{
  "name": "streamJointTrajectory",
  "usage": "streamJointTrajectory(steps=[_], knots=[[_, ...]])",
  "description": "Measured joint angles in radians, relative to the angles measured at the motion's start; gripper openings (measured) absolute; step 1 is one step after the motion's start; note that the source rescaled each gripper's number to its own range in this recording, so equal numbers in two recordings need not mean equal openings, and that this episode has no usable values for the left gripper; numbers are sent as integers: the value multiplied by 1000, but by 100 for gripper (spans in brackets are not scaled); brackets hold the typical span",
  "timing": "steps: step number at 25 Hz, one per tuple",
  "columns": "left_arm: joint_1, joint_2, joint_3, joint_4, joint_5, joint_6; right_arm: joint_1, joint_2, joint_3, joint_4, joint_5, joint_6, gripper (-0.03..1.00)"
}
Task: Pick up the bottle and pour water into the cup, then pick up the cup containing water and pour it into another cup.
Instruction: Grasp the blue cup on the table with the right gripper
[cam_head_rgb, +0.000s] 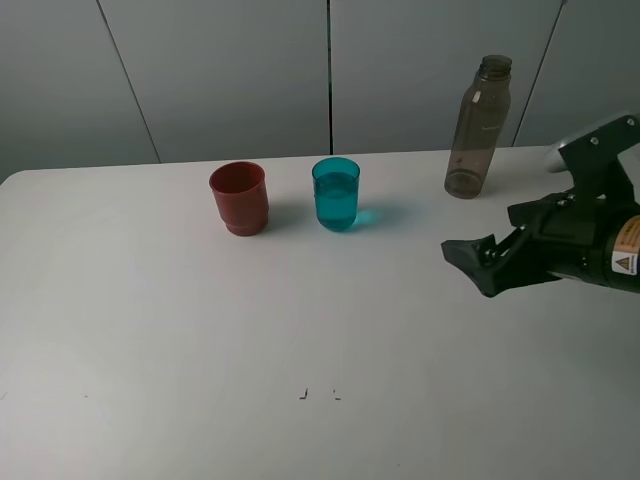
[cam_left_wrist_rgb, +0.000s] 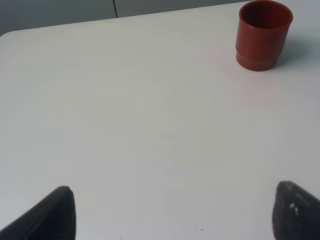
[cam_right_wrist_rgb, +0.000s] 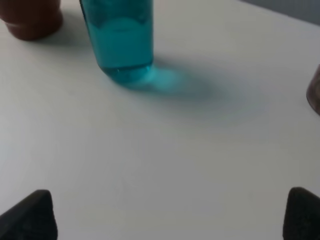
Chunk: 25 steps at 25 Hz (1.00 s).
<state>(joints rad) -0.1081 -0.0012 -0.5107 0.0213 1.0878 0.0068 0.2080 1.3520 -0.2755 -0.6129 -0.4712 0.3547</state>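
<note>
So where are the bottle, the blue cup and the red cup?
bottle (cam_head_rgb: 478, 130), high camera view, middle of its body.
blue cup (cam_head_rgb: 336, 200), high camera view, its side wall.
red cup (cam_head_rgb: 239, 200), high camera view, its side wall.

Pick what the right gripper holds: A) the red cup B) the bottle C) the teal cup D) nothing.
D: the right gripper is open with only bare table between its fingers, while the bottle, teal cup and red cup all stand apart from it.

Grey panelled wall (cam_head_rgb: 230, 70) behind white table (cam_head_rgb: 150, 350)
</note>
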Motion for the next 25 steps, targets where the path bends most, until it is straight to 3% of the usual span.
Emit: streamJointTrajectory(steps=[8,25], knots=[[0,0,0,0,0,0,2,203,-25,32,-240,-94,94],[0,0,0,0,0,0,18,663,-335,48,-359,-135,94]])
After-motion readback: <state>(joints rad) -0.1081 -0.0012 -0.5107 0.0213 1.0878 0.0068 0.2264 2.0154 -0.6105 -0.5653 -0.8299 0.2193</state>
